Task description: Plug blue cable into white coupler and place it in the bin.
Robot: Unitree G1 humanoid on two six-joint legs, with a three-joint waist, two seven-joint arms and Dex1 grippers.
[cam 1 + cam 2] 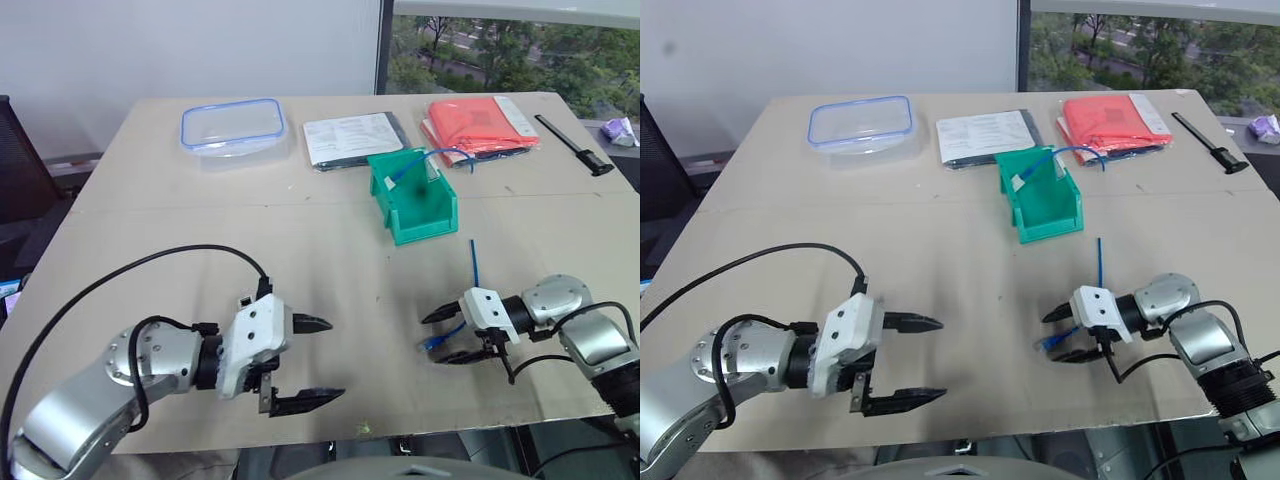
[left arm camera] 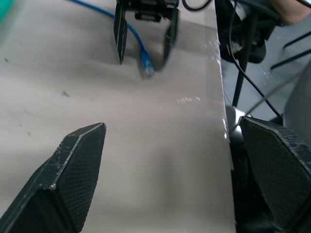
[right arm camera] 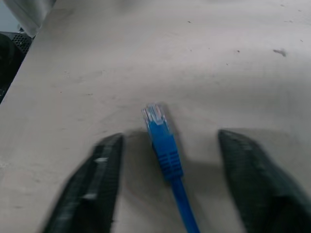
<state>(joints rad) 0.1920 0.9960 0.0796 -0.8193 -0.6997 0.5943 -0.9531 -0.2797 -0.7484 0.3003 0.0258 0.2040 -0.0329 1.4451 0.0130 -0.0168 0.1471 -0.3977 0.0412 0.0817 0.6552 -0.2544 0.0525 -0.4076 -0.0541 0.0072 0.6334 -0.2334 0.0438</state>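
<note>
Blue cable [image 3: 167,160] lies on table [image 1: 300,250] between the fingers of right gripper [image 1: 447,336], not yet pinched. Light, floppy, thin; grab the stiff plug boot. Left gripper [image 1: 312,362] wide, empty.

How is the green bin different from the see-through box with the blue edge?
The green bin is solid green, while the clear box is see-through with a blue rim. The green bin has a curled blue cable in it, but the clear box looks empty. The green bin is taller and narrower, and the clear box is low and wide. Both sit on the table.
</note>
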